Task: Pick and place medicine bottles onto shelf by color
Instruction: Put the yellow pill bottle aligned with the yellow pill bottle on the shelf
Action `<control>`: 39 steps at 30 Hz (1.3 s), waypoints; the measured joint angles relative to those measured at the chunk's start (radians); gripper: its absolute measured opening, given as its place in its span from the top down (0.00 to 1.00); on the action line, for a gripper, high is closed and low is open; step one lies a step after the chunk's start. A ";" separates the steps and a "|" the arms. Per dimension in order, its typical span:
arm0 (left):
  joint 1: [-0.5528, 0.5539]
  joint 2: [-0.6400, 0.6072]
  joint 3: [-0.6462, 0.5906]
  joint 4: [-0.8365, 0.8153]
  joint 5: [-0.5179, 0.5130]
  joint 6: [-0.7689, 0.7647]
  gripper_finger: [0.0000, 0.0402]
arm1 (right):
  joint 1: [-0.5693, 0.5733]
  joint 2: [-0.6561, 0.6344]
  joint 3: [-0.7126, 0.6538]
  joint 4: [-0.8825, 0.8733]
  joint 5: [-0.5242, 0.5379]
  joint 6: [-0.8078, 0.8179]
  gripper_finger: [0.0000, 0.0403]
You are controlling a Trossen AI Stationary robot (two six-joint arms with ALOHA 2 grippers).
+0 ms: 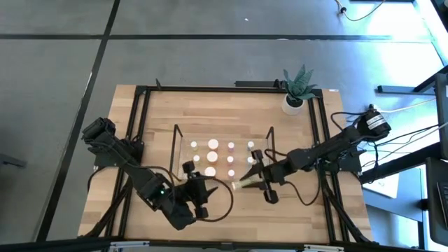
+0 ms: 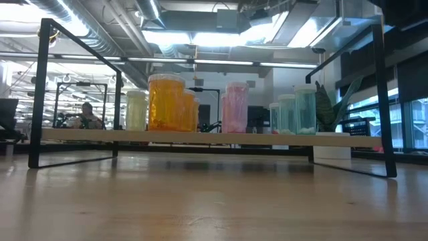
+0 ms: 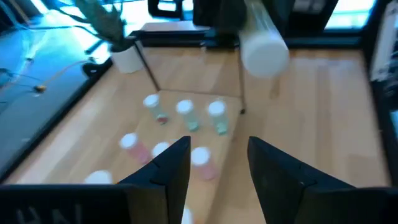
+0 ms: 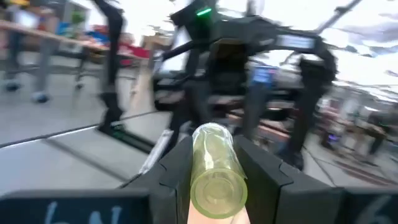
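Pale translucent cylindrical bottle (image 4: 214, 168) clamped in right fingers (image 4: 258, 165), left fingers (image 3: 174, 171) apart, empty.

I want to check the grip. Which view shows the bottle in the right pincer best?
The right wrist view: the pale greenish bottle sits at the lower centre, clamped between the right pincer fingers. The left wrist view shows its white cap end, blurred. The high view shows it small, held sideways. The low view misses it.
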 joint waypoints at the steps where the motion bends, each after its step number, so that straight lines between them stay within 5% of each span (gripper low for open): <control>1: 0.004 0.000 0.000 0.027 0.012 0.007 0.62 | 0.000 0.011 0.005 -0.001 -0.029 -0.018 0.73; 15: 0.035 0.000 0.000 0.178 0.114 0.014 0.62 | 0.001 0.043 0.018 0.004 -0.059 -0.053 0.73; 23: 0.037 0.011 0.000 0.273 0.174 0.225 0.62 | 0.001 0.043 0.018 0.003 -0.059 -0.055 0.73; 39: 0.087 0.031 0.000 0.281 0.194 0.355 0.62 | 0.001 0.042 0.018 0.002 -0.058 -0.074 0.73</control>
